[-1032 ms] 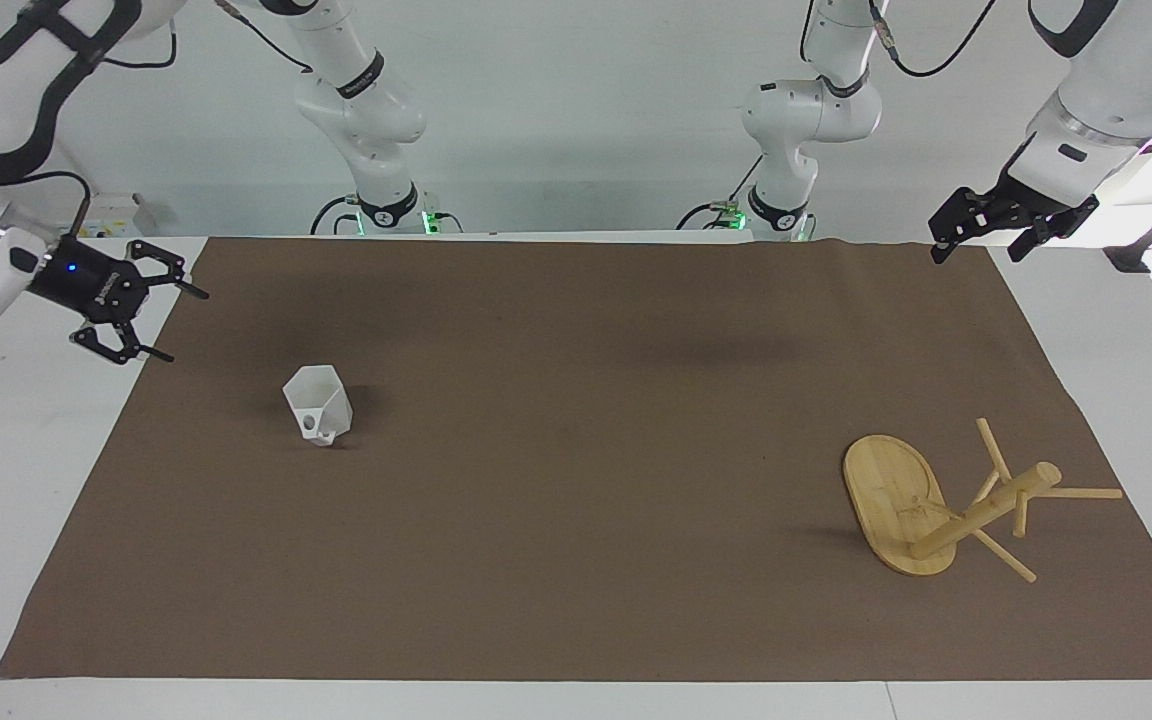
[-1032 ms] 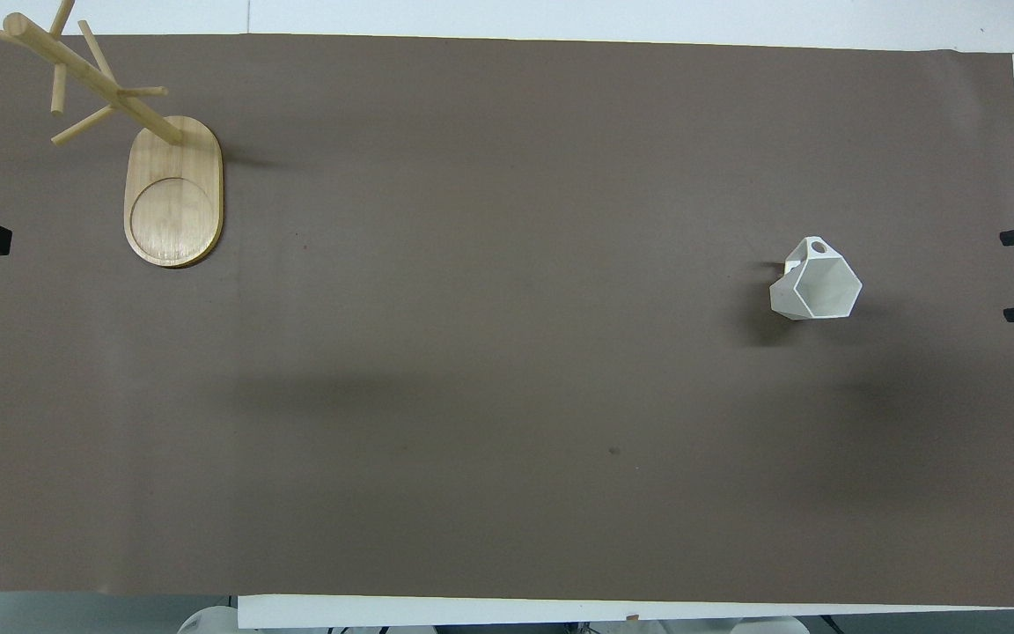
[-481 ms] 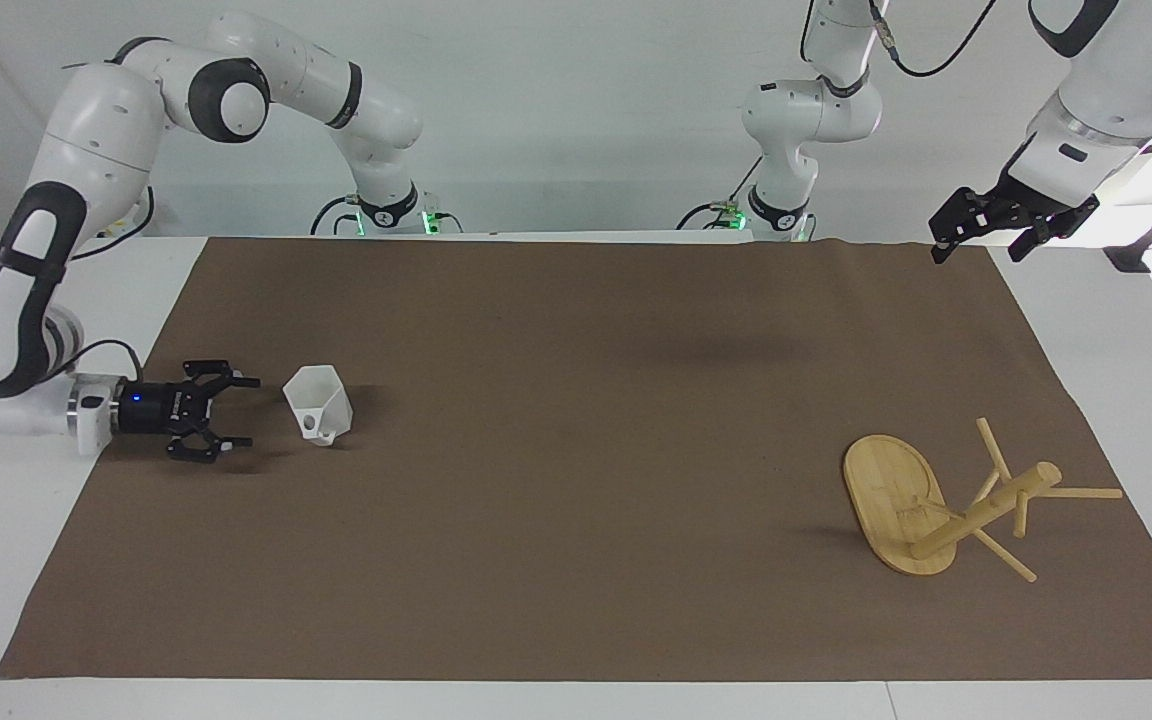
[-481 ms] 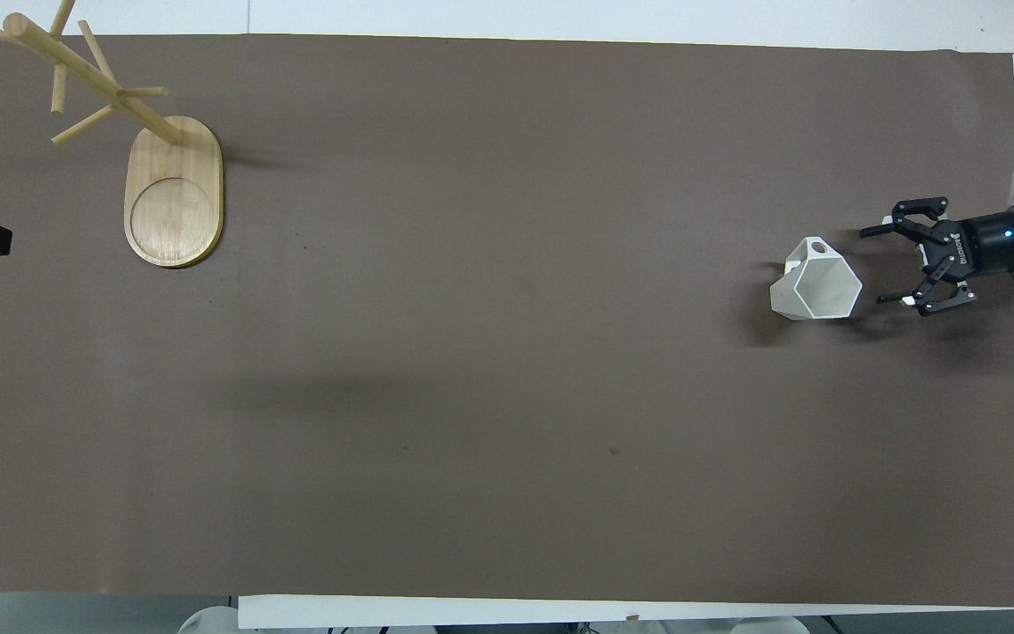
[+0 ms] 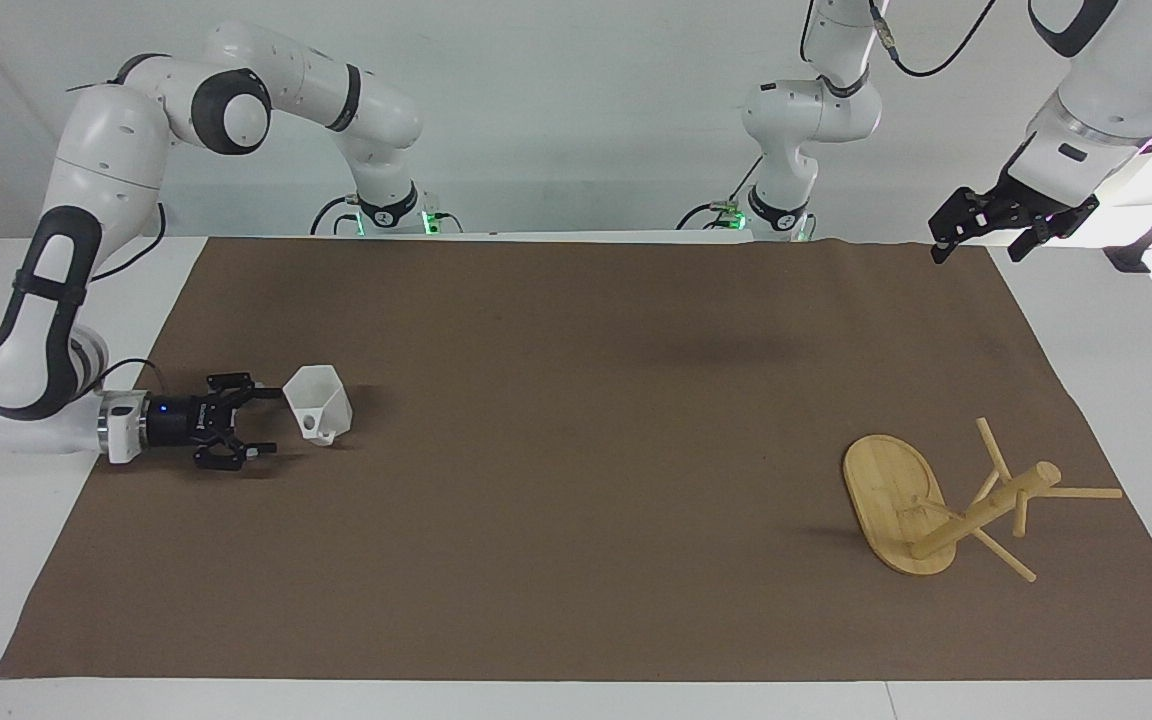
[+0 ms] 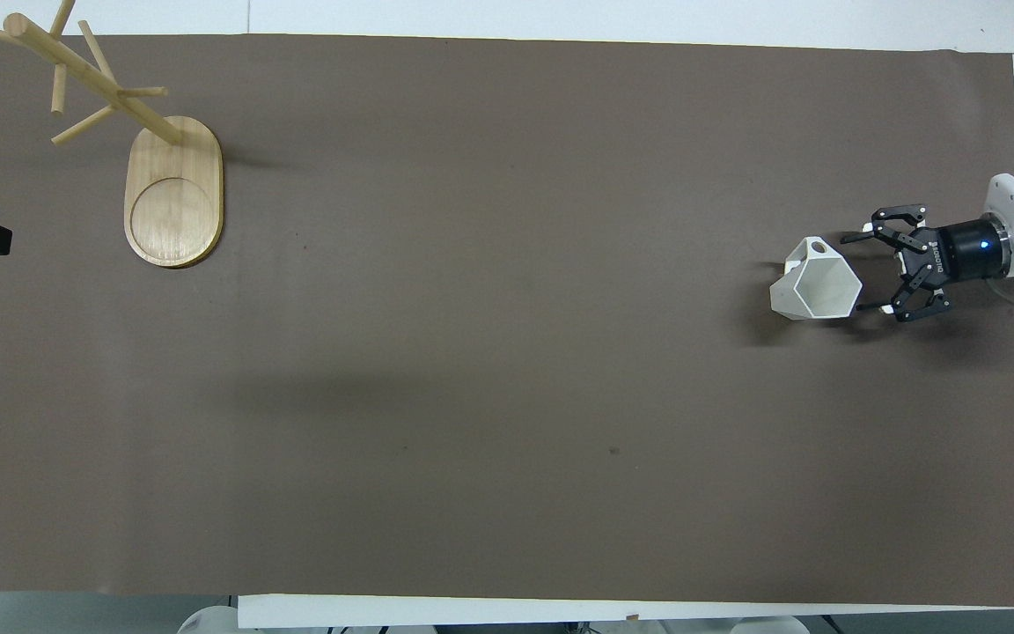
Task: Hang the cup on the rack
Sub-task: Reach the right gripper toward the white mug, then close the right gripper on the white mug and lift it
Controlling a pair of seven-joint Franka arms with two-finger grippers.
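My right gripper (image 5: 271,427) has slid up beside the white faceted cup (image 5: 317,403), jaws wide; I'd centre before closing.

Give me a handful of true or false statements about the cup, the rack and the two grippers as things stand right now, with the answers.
1. The cup hangs on a peg of the rack. False: it stands on the brown mat at the right arm's end of the table.
2. The right gripper is low beside the cup with its jaws open. True.
3. The rack stands at the left arm's end of the table. True.
4. The left gripper holds the rack's post. False: it waits in the air, apart from the rack, holding nothing.
5. The cup lies tipped on its side. False: it is upright, its opening up.
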